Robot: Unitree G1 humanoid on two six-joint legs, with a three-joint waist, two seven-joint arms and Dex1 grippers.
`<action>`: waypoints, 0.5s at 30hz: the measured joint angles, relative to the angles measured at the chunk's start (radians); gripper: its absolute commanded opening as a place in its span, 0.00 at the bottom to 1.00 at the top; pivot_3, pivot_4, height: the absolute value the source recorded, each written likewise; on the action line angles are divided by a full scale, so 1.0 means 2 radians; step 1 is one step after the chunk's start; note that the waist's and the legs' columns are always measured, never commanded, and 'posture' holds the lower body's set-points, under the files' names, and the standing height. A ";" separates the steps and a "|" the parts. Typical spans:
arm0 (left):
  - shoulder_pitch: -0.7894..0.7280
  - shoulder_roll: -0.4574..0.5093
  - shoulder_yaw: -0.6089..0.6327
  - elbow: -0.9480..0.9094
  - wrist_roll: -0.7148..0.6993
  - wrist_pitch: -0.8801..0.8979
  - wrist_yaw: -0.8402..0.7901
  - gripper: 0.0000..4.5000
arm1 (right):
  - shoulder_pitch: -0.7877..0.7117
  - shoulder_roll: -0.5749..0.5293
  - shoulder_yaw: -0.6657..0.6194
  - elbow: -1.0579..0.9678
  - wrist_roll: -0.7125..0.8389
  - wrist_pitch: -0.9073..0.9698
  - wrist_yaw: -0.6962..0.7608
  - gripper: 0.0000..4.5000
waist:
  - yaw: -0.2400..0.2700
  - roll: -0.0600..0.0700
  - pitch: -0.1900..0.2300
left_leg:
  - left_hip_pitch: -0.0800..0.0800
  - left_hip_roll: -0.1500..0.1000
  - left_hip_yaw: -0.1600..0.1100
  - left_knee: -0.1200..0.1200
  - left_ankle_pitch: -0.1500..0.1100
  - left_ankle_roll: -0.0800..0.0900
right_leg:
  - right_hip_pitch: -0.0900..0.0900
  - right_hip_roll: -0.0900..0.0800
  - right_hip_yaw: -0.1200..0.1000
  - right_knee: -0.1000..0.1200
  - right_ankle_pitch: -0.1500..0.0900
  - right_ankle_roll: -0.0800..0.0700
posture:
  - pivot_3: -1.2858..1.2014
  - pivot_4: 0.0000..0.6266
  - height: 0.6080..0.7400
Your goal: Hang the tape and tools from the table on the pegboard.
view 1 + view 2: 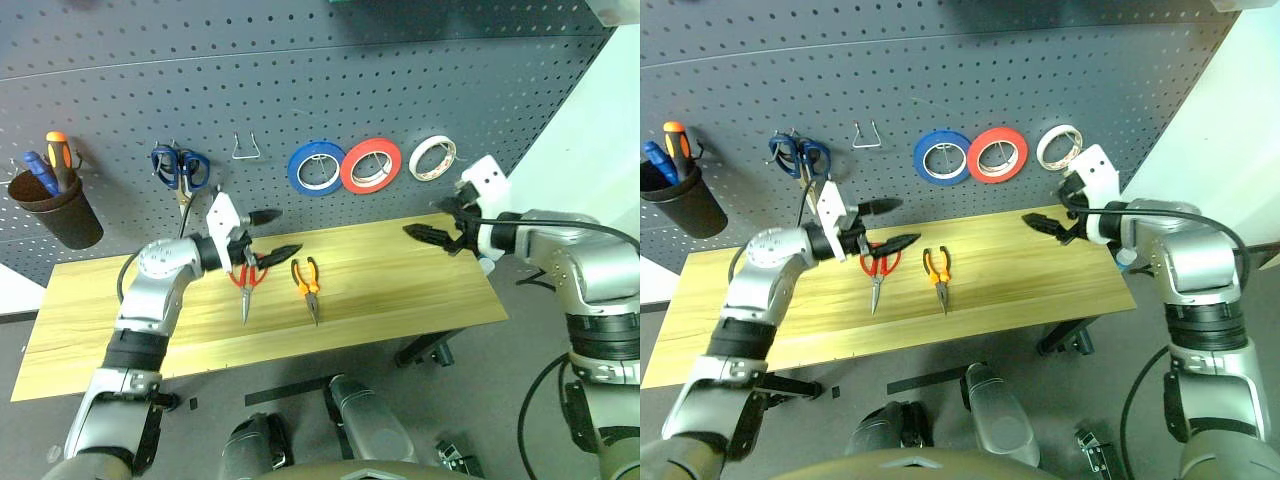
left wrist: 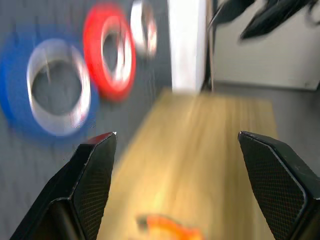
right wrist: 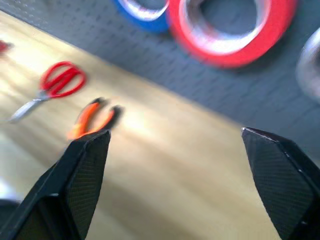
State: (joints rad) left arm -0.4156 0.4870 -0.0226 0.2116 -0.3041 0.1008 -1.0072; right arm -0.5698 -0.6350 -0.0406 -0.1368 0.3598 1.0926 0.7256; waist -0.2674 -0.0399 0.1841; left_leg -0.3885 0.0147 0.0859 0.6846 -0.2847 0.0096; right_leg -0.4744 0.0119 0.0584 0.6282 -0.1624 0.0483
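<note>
Two grippers: both stand wide with nothing between the fingers — you have no tool in hand yet.
Left gripper (image 1: 265,233): it hovers right over the handles of the red-handled scissors (image 1: 245,282), so this is your nearer arm for them.
Scissors axis: handles lie toward the pegboard (image 1: 330,70), blades point back toward the table's near edge, so I'd judge you come down on the handle end.
Pliers (image 1: 308,283): orange-and-black handles, just beside the scissors on their right and roughly parallel, jaws also toward the near edge — still closer to your left gripper than to the other.
Right gripper (image 1: 432,236): it sits above the far right end of the table (image 1: 420,300), well apart from both tools.
Tape (image 1: 432,157): the whitish ring hangs on the pegboard, just above and behind the right gripper, beside the red-orange roll (image 1: 371,165) and the blue roll (image 1: 316,167).
Screwdriver: I cannot pick out a small red-handled one.
</note>
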 measured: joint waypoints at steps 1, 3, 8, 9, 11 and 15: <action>0.005 0.004 0.001 -0.002 0.002 0.002 0.005 0.90 | -0.003 0.014 0.006 0.002 0.000 0.019 -0.014 0.97 | 0.000 0.000 0.000 | 0.000 0.000 0.000 0.000 0.000 0.000 | 0.000 0.000 0.000 0.000 0.000 0.000 | 0.42 0.19 0.95; 0.007 0.010 0.004 -0.004 0.006 0.004 0.016 0.90 | -0.016 0.045 0.022 0.012 -0.006 0.048 -0.048 0.97 | 0.000 0.000 -0.001 | 0.000 0.000 0.000 0.000 0.000 0.000 | 0.000 0.000 0.000 0.000 0.000 0.000 | 0.43 0.19 0.95; 0.009 0.023 0.011 0.019 0.021 -0.002 0.037 0.90 | -0.065 0.130 0.038 0.088 -0.027 0.076 -0.124 0.97 | 0.000 0.000 -0.001 | 0.000 0.000 0.000 0.000 0.000 0.000 | 0.000 0.000 0.000 0.000 0.000 -0.001 | 0.44 0.20 0.95; 0.010 0.024 0.011 0.025 0.024 -0.003 0.039 0.90 | -0.072 0.144 0.040 0.104 -0.032 0.079 -0.136 0.97 | 0.001 0.000 -0.001 | 0.000 0.000 0.000 0.000 0.000 0.000 | 0.000 0.000 0.000 0.000 0.000 -0.001 | 0.44 0.20 0.95; 0.013 0.026 0.011 0.033 0.030 -0.002 0.044 0.90 | -0.085 0.175 0.046 0.144 -0.041 0.083 -0.160 0.97 | 0.001 -0.001 -0.002 | -0.001 0.000 0.000 0.000 0.000 0.000 | 0.000 0.000 -0.001 0.000 0.001 -0.002 | 0.45 0.23 0.95; 0.020 0.038 0.011 0.044 0.042 -0.001 0.051 0.90 | -0.097 0.216 0.055 0.193 -0.054 0.083 -0.189 0.97 | 0.003 -0.001 -0.001 | -0.001 0.000 0.000 0.000 0.000 0.000 | 0.000 -0.002 -0.001 0.000 0.001 -0.002 | 0.46 0.32 0.95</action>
State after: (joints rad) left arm -0.3765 0.5631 -0.0005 0.2990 -0.2193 0.0985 -0.9052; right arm -0.7643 -0.2030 0.0696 0.2496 0.2515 1.2582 0.3472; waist -0.2614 -0.0412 0.1814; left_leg -0.3903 0.0138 0.0856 0.6845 -0.2848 0.0098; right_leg -0.4754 0.0089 0.0564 0.6281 -0.1611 0.0451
